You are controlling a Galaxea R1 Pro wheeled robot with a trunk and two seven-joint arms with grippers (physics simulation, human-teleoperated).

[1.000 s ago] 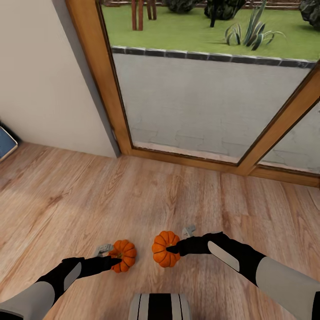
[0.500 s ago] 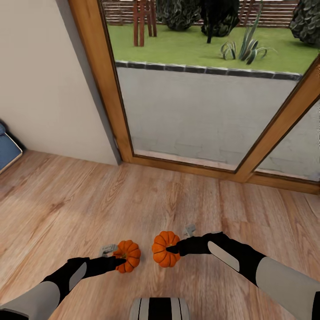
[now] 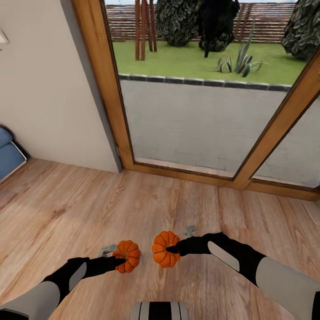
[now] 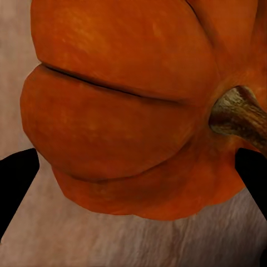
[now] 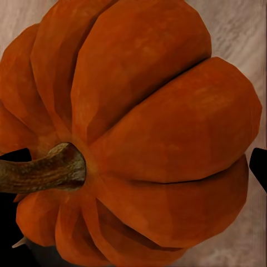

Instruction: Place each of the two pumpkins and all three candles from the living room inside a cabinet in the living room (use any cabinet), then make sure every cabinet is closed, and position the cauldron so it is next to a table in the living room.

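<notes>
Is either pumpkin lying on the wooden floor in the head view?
No: the left pumpkin sits at the left gripper and the right pumpkin at the right gripper, both above the floor.

Two bright orange pumpkins, the left pumpkin (image 3: 127, 255) at 7 o'clock and the right pumpkin (image 3: 165, 248) at 6 o'clock, show ribbed skin and brown-grey stems. The arms are black with pale grey sleeves. The floor (image 3: 146, 204) is warm tan wood with darker grain streaks. The door frame (image 3: 104, 84) at 11 o'clock is honey-brown, the wall (image 3: 40, 98) cream, the lawn (image 3: 186, 62) green, and a cushion (image 3: 8, 153) at 9 o'clock blue.
</notes>
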